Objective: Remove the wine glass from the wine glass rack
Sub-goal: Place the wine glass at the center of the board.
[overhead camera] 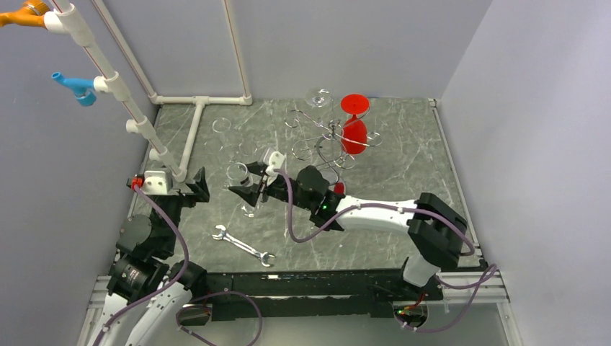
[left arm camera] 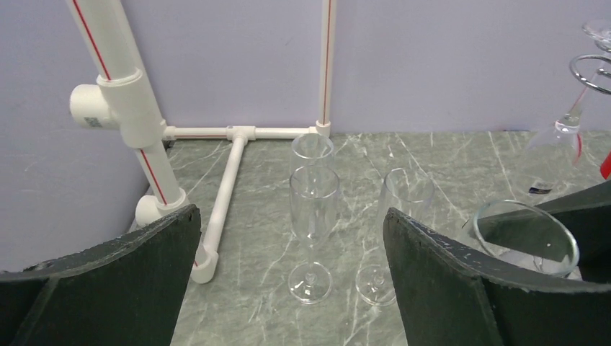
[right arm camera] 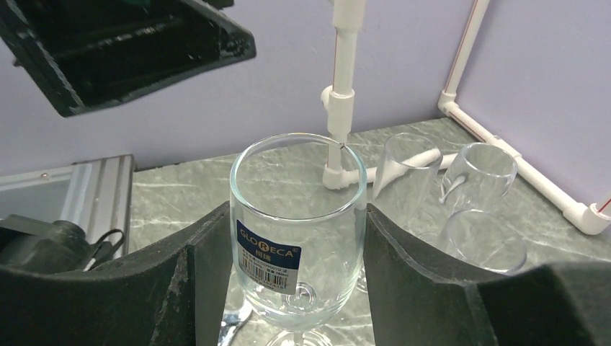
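Note:
The wine glass rack (overhead camera: 330, 134) stands at the back centre, a chrome wire stand with curled arms. A red wine glass (overhead camera: 354, 131) and a clear glass (overhead camera: 318, 97) hang on it. My right gripper (overhead camera: 248, 186) (right arm camera: 297, 220) is shut on the bowl of a clear wine glass (overhead camera: 238, 173) (right arm camera: 297, 189) with a blue label. The glass is upright, left of the rack and apart from it. My left gripper (overhead camera: 196, 186) (left arm camera: 292, 216) is open and empty, just left of that glass (left arm camera: 526, 236).
Three clear flutes (left arm camera: 313, 209) (left arm camera: 405, 209) (left arm camera: 311, 150) stand ahead of my left gripper. A white PVC pipe frame (overhead camera: 191, 137) runs along the left and back. A silver wrench (overhead camera: 243, 245) lies on the near table. Grey walls enclose the table.

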You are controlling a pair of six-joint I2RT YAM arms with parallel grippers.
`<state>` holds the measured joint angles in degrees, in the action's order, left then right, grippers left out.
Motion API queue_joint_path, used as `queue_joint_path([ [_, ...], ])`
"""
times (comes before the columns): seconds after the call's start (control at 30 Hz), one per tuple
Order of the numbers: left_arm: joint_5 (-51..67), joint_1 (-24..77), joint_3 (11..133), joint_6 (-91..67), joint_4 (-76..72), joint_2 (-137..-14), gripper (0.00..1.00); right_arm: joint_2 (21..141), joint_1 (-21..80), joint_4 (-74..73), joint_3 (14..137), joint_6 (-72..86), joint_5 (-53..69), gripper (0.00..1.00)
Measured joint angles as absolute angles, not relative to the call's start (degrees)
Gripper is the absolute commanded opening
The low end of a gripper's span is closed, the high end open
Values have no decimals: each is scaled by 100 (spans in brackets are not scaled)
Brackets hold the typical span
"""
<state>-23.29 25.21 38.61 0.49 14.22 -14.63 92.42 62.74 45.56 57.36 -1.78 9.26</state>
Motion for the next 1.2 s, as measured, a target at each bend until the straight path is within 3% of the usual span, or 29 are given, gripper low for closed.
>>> queue_joint_path([
  [1.2,-2641,2521,3782,150,1402,-1297,99,10772,6464,6300,5461,-349,-228,0],
])
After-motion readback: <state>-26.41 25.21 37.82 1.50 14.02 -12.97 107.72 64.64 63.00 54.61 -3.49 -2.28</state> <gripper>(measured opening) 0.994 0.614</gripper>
